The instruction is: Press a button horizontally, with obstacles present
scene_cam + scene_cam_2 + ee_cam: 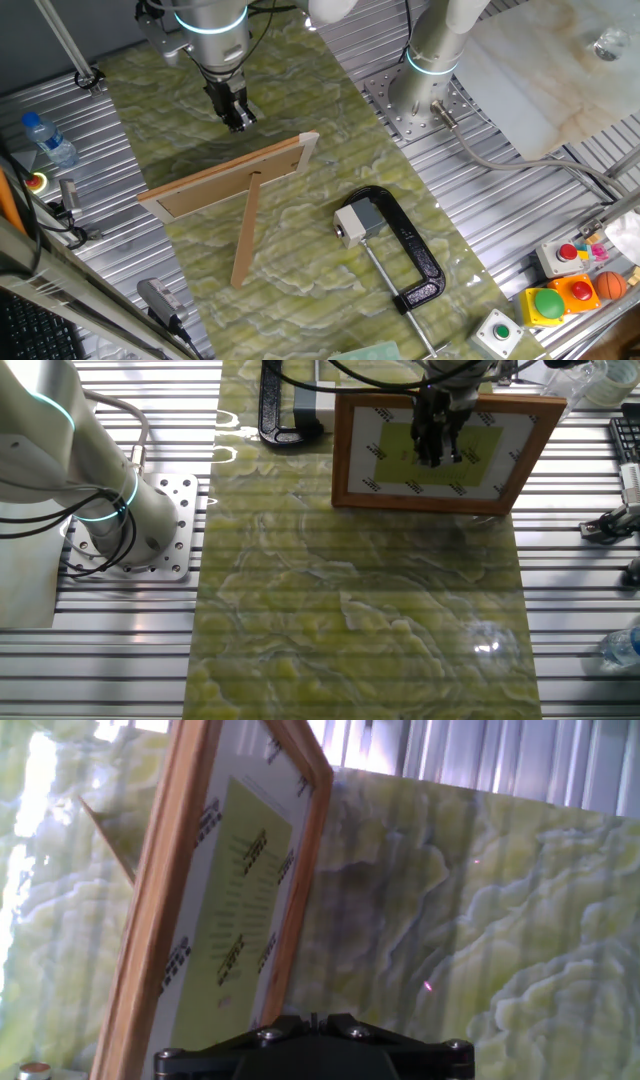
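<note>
The button (354,222) is a small white-and-grey cube held in a black C-clamp (408,250) on the green mat. The obstacle, a light-wood frame panel (228,180), stands upright on its long strut leg (245,235) between my gripper and the button. My gripper (238,118) hovers on the far side of the panel from the button, fingertips together and holding nothing. The other fixed view shows the gripper (438,448) in front of the panel's printed face (390,455), with the button (308,405) partly hidden behind the panel. The hand view shows the panel (232,890) close at left and the gripper (312,1018) at the bottom edge.
Red, green and orange push-button boxes (560,290) and a white box with a green button (498,333) sit at the right front. A water bottle (48,138) lies at the left. A second arm's base (432,85) stands at the mat's far side.
</note>
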### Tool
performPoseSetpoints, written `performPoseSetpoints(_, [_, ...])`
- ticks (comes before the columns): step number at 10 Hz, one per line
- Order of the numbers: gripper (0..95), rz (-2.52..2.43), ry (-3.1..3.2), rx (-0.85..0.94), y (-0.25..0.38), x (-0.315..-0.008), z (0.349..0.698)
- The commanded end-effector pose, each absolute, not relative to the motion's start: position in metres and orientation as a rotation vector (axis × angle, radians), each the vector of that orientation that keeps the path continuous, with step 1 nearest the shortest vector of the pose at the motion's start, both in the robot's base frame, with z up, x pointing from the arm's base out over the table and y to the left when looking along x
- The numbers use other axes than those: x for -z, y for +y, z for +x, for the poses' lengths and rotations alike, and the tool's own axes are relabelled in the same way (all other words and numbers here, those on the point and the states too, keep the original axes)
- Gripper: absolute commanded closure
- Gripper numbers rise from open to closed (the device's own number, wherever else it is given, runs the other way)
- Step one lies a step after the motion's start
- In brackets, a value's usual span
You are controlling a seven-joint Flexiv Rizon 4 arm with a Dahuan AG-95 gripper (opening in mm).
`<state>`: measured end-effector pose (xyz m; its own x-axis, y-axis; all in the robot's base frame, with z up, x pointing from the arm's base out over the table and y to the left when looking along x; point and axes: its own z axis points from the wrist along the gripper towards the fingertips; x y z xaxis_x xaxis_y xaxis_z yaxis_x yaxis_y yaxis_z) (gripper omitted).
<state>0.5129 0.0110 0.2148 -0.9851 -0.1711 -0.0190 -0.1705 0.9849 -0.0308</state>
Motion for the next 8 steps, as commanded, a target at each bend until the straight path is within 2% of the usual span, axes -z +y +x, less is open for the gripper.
performPoseSetpoints(1, [95.0,-0.258,3.110,0.044,0.0096,-0.2155,0.5128])
performPoseSetpoints(8, [95.0,-0.452,3.095,0.071,0.0089,-0.2150,0.5129])
